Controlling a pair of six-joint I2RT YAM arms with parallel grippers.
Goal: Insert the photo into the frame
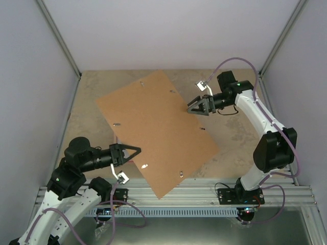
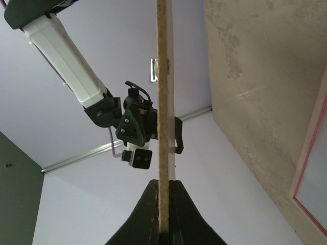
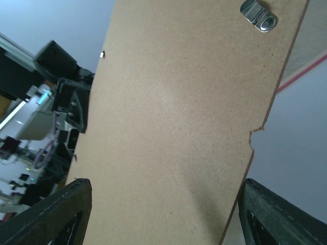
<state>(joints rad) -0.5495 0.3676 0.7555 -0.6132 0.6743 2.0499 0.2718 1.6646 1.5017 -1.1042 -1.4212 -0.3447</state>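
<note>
one backing board (image 1: 158,127), left fingers (image 2: 143,219) clamping edge

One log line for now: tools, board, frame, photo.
left tool: shut on board edge | right tool: open, astride opposite edge | board: held off table | frame: on table | photo: not seen

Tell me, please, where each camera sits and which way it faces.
Top external: above and behind the bases, looking down on the backing board; both arms show.
Left wrist: on the left hand, looking along the board's edge toward the right arm; own fingers clamp it.
Right wrist: on the right hand, facing the board's back; own fingers flank it.
Both wrist views share the board.
</note>
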